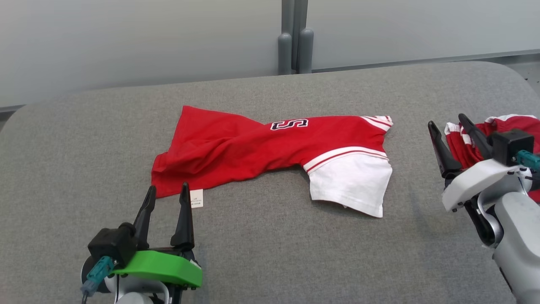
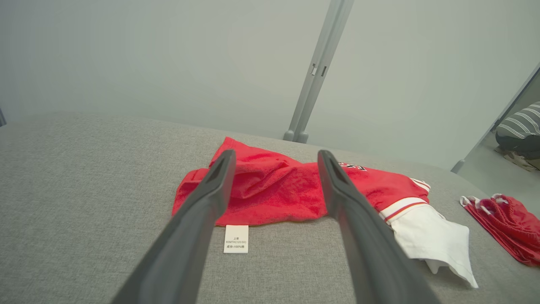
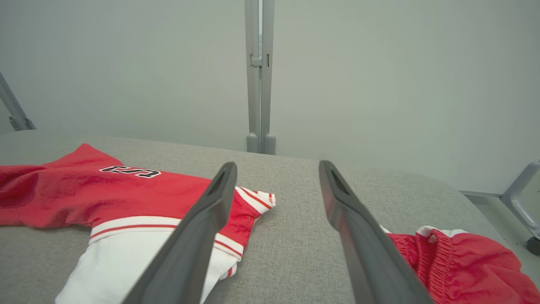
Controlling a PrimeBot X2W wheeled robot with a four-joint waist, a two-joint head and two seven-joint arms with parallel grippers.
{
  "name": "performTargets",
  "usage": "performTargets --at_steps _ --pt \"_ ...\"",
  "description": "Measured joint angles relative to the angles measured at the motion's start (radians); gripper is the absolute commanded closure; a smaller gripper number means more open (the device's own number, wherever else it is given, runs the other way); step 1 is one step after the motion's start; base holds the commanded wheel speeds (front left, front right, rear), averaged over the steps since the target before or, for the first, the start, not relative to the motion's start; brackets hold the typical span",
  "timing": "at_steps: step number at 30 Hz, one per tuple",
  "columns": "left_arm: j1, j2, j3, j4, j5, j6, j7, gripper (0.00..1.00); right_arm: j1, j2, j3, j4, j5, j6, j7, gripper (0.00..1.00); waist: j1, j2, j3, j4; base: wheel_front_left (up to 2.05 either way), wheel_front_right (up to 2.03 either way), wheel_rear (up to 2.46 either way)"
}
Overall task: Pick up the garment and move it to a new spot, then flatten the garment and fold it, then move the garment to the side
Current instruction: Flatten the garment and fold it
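A red garment (image 1: 253,147) with a white sleeve and a dark letter patch lies crumpled and twisted across the middle of the grey padded table (image 1: 270,253); its white care label (image 1: 196,198) sticks out at the near left. The same garment (image 2: 274,190) shows ahead in the left wrist view, and the garment (image 3: 118,198) lies left in the right wrist view. My left gripper (image 1: 167,192) is open just short of the garment's near left corner, nothing between its fingers. My right gripper (image 1: 447,122) is open off to the right, apart from the garment and holding nothing.
A second red and white piece of clothing (image 1: 498,139) lies bunched at the table's right edge, partly behind my right wrist. A grey post (image 1: 295,38) stands behind the table's far edge. The table's rounded corners fall away at far left and right.
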Motion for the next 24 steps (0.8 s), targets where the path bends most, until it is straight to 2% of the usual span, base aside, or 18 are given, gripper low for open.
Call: performTargets --at_steps 5,12,18,24 --pt "0.037 0.016 0.015 -0.006 -0.004 0.012 -0.005 0.0 0.124 0.064 -0.112 -0.136 -0.072 0.0 0.0 0.0 0.0 0.0 -0.046 -0.016 0.0 0.0 0.0" --pt "0.083 0.032 0.041 0.008 0.013 0.018 -0.016 0.0 0.304 0.197 -0.248 -0.374 -0.19 0.0 0.036 0.0 0.0 0.0 -0.087 -0.032 0.0 0.0 0.0" --pt "0.131 0.032 0.072 0.011 0.021 0.018 -0.018 0.0 0.404 0.267 -0.279 -0.532 -0.278 0.0 0.107 0.0 0.0 0.0 -0.1 -0.04 0.0 0.0 0.0" --pt "0.176 0.021 0.105 -0.001 0.033 0.018 -0.021 0.0 0.465 0.315 -0.292 -0.6 -0.324 0.0 0.13 0.0 0.0 0.0 -0.104 -0.038 0.0 0.0 0.0"
